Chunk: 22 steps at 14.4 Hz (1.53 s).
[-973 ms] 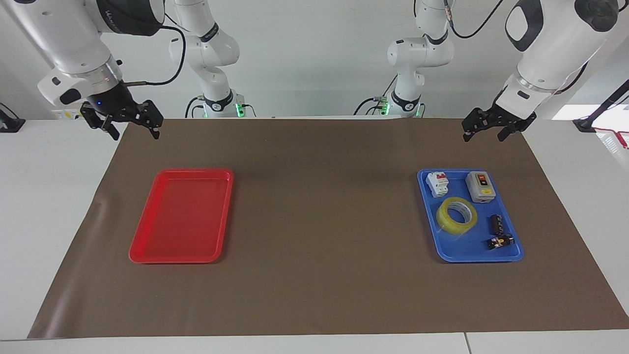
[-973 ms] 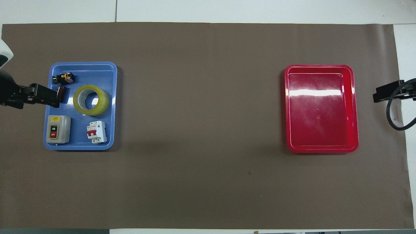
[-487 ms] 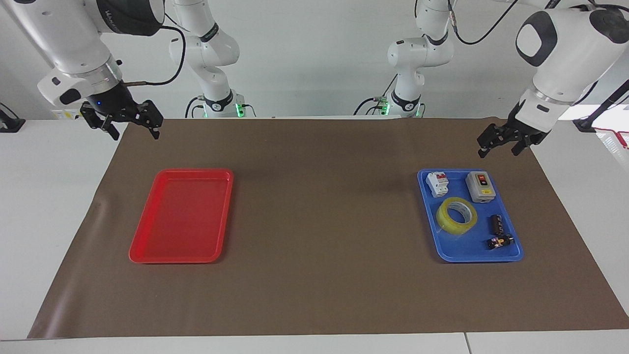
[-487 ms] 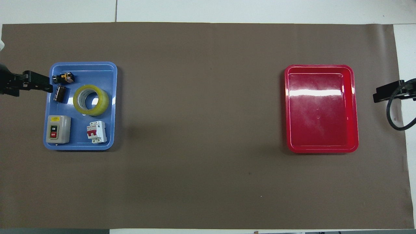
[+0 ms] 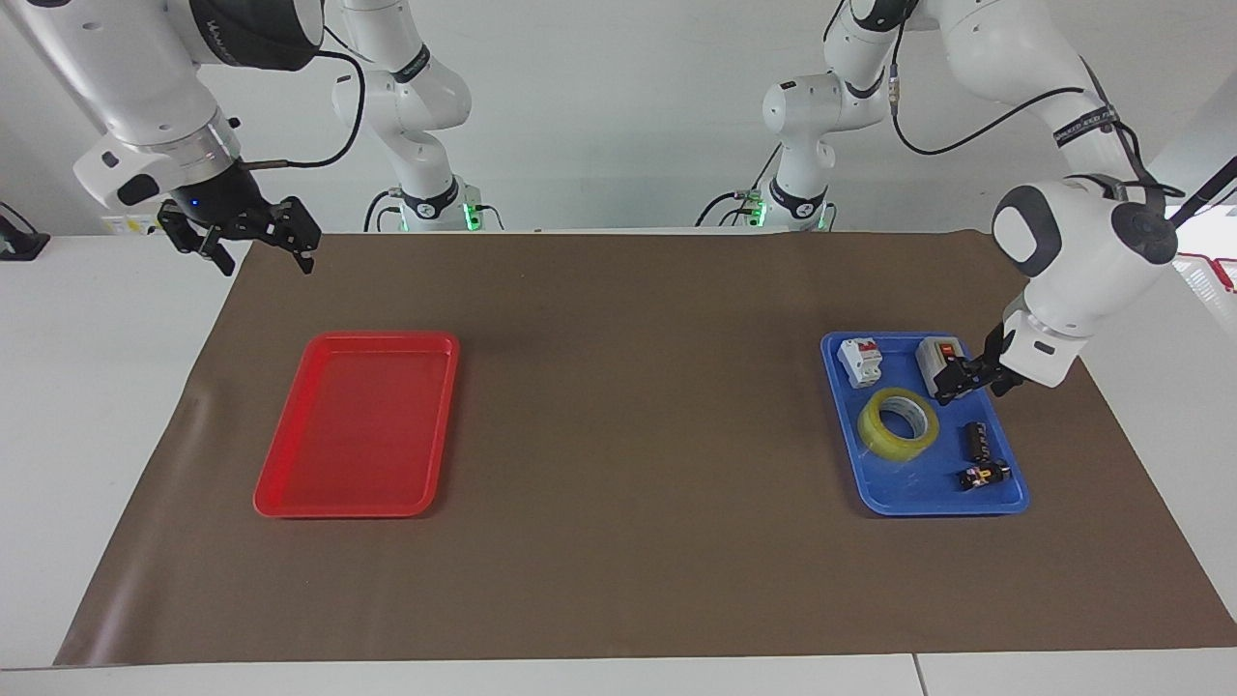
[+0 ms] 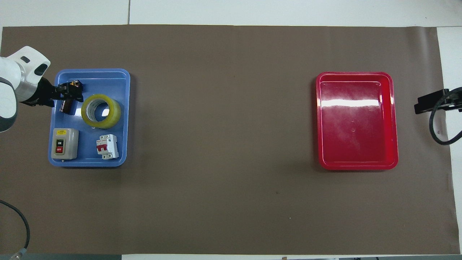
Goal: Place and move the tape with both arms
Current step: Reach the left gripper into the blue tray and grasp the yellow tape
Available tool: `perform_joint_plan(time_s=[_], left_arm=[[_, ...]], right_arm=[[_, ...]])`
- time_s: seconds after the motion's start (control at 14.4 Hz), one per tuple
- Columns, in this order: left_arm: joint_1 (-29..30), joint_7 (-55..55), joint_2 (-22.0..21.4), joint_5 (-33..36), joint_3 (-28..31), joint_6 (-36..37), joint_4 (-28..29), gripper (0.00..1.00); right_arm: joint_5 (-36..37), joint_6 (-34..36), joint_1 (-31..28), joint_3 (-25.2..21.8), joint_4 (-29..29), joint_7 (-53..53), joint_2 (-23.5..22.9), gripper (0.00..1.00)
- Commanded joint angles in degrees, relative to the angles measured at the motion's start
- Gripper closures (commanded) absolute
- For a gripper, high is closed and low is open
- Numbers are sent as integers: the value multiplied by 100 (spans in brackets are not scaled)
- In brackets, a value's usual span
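The tape, a translucent yellow roll with a pale core, lies flat in the middle of the blue tray at the left arm's end of the table. My left gripper hangs low over that tray, beside the tape and apart from it, open and holding nothing. My right gripper waits open above the mat's edge at the right arm's end, holding nothing.
The blue tray also holds a grey on/off switch box, a white circuit breaker, a black cylinder and a small black part. A red tray lies toward the right arm's end. The bases of my two arms stand at the robots' edge.
My left arm has swung down and out from above the mat's edge to low over the blue tray, beside the tape. The right arm and the tape have not moved.
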State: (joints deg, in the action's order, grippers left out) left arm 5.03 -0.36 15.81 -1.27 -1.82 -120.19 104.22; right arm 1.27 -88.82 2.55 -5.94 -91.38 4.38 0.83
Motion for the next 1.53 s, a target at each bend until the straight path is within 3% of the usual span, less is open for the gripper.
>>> perform_joint_plan(time_s=[0.0, 0.49, 0.63, 0.83, 0.97, 1.18, 1.25, 1.46], left_arm=[[51, -16, -95, 110, -11, -583, 537, 7], [-28, -51, 10, 110, -11, -654, 889, 25], [-28, -69, 63, 110, -11, -698, 898, 48], [-46, -244, 107, 110, -20, -681, 829, 100], [-150, -288, 194, 110, -20, -332, 479, 100], [-509, -848, 528, 101, -11, 1493, -1127, 100], [-755, -1269, 546, 83, -20, 1821, -1410, 100], [-1853, -2955, 643, 39, -20, 1895, -1677, 100]], right_arm=[[22, -100, -53, 23, -99, -86, 66, 0], [22, -100, -53, 23, -108, -86, 66, 0], [22, -100, -53, 23, -108, -86, 66, 0], [22, -100, -53, 23, -108, -86, 66, 0], [22, -100, -53, 23, -108, -86, 66, 0], [22, -100, -44, 23, -108, -86, 66, 0], [22, -100, -44, 23, -108, -86, 66, 0], [22, -100, -44, 23, -108, -86, 66, 0]])
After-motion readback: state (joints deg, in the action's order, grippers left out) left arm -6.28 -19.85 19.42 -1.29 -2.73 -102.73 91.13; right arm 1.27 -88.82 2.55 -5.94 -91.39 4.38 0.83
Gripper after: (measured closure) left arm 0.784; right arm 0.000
